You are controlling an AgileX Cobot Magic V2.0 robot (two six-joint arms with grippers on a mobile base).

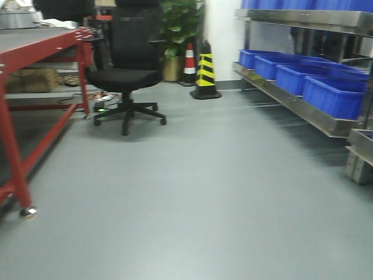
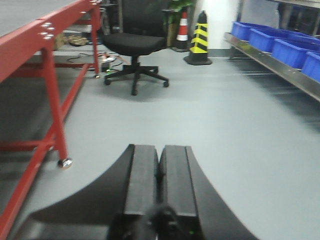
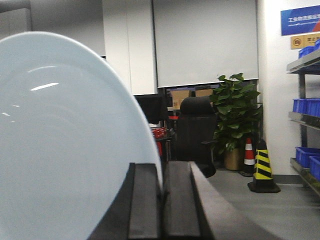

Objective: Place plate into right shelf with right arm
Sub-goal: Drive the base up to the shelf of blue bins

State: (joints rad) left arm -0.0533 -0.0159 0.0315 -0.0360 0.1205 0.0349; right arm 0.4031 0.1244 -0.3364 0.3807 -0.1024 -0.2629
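Note:
In the right wrist view my right gripper (image 3: 162,172) is shut on the rim of the white plate (image 3: 65,145), which stands on edge and fills the left half of that view. The right shelf (image 1: 317,114), a steel rack with blue bins (image 1: 335,93), stands along the right wall; it also shows in the left wrist view (image 2: 280,67) and at the right edge of the right wrist view (image 3: 305,165). My left gripper (image 2: 159,155) is shut and empty, held above the grey floor. Neither arm shows in the front view.
A red-framed table (image 1: 17,122) stands at the left. A black office chair (image 1: 128,76) is ahead at the left. A yellow-black cone (image 1: 205,73), a red-white cone (image 1: 189,61) and a potted plant (image 1: 178,29) stand by the far wall.

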